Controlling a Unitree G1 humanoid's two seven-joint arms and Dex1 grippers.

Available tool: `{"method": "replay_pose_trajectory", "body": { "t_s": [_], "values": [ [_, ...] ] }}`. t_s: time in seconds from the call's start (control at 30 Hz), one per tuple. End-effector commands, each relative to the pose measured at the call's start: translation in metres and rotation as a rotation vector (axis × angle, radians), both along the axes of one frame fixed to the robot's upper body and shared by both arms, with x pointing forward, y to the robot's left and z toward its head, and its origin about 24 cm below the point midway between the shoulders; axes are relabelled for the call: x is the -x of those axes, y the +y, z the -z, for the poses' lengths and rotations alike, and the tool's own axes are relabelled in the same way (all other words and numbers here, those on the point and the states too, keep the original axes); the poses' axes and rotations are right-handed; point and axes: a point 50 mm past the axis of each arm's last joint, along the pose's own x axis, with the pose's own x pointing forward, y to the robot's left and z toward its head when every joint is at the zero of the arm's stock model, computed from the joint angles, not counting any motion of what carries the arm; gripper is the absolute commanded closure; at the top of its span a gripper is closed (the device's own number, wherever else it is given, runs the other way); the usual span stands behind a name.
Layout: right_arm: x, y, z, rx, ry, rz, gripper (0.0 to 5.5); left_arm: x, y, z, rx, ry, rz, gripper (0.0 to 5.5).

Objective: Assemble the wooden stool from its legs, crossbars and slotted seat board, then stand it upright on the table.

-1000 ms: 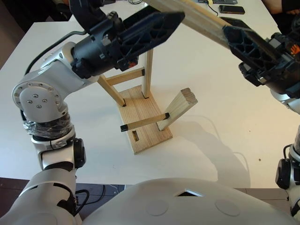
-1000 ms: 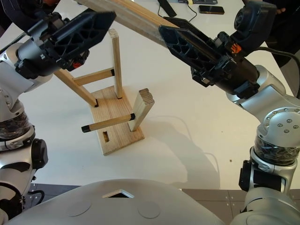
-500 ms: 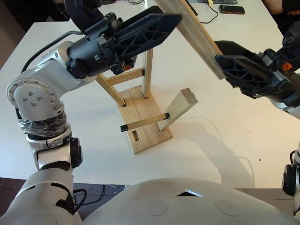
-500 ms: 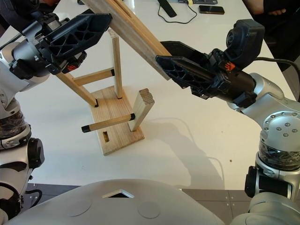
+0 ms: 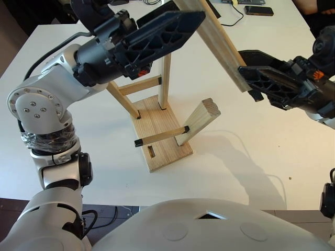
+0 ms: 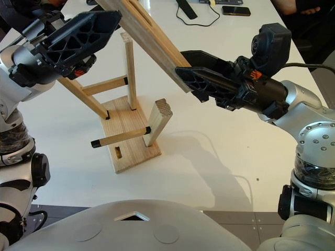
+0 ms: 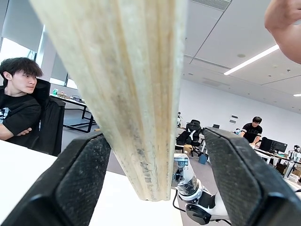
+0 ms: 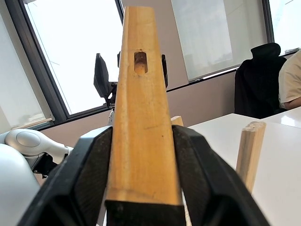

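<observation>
You have the table [image 5: 261,157] running well past the work on every side. Its near edge lies just below the seat board [image 5: 170,149] and its left edge sits beyond your left arm. The widest stretch of white top lies right of the board, beneath your right arm. At the far edge sit a phone [image 5: 258,10] and a dark cable [image 5: 230,18]. The seat board lies flat. An upright leg [image 5: 165,78] and a slanted leg [image 5: 123,102] stand in it, joined by a crossbar [image 5: 138,85]. A short leg [image 5: 201,117] leans at the board's right edge with a dark-tipped crossbar [image 5: 159,137] reaching from it out across the board. The long slotted leg [image 5: 220,42] hangs in the air above all this, slanting down from far left to near right, well apart from the parts below. Your right gripper [image 5: 246,73] pinches its lower end, both fingers [image 8: 89,179] pressed flat against its sides. Your left gripper [image 5: 194,15] sits at the upper part with its jaws spread. The wood passes between the fingers [image 7: 80,183], near one and apart from the other.
</observation>
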Motion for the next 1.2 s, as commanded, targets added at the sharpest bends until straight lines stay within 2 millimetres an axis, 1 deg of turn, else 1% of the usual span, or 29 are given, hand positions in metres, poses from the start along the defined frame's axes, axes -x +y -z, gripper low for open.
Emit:
{"method": "replay_pose_trajectory", "body": {
  "t_s": [0.03, 0.17, 0.4, 0.43, 0.5, 0.67, 0.73, 0.87, 0.97, 1.0, 1.07, 1.13, 1.2],
  "values": [
    [0.001, -0.003, -0.011, 0.029, -0.028, -0.026, 3.46, 0.004, -0.003, -0.005, 0.006, -0.032, 0.033, 2.06],
    [0.002, -0.003, -0.013, 0.064, -0.044, -0.057, 3.46, 0.006, -0.005, -0.003, -0.003, -0.029, 0.045, 2.06],
    [0.003, -0.003, -0.008, 0.161, -0.052, -0.111, 3.46, 0.008, -0.005, -0.001, -0.022, -0.032, 0.061, 2.06],
    [0.002, -0.004, -0.008, 0.165, -0.056, -0.108, 3.46, 0.009, -0.005, -0.001, -0.028, -0.034, 0.064, 2.24],
    [0.0, -0.006, -0.011, 0.164, -0.064, -0.102, 3.46, 0.011, -0.005, 0.003, -0.051, -0.044, 0.071, 2.41],
    [-0.002, -0.008, -0.014, 0.173, -0.079, -0.099, 3.46, 0.017, -0.001, 0.009, -0.085, -0.068, 0.093, 3.23],
    [-0.001, -0.009, -0.014, 0.181, -0.08, -0.102, 3.46, 0.016, 0.0, 0.011, -0.094, -0.072, 0.093, 3.36],
    [-0.001, -0.009, -0.014, 0.193, -0.084, -0.107, 3.46, 0.016, -0.001, 0.018, -0.14, -0.093, 0.094, 3.38],
    [-0.002, -0.008, -0.014, 0.203, -0.093, -0.094, 3.46, 0.017, -0.001, 0.019, -0.135, -0.1, 0.092, 3.41],
    [-0.002, -0.007, -0.014, 0.208, -0.095, -0.093, 3.17, 0.015, -0.001, 0.018, -0.124, -0.101, 0.085, 3.42],
    [-0.001, -0.006, -0.014, 0.212, -0.097, -0.101, 2.97, 0.012, -0.001, 0.015, -0.097, -0.101, 0.067, 3.44],
    [-0.002, -0.007, -0.013, 0.213, -0.105, -0.075, 2.69, 0.011, 0.0, 0.013, -0.08, -0.111, 0.043, 3.46],
    [-0.004, -0.01, -0.013, 0.193, -0.098, -0.045, 2.55, 0.009, 0.002, 0.009, -0.04, -0.108, 0.017, 3.46]
  ]
}}
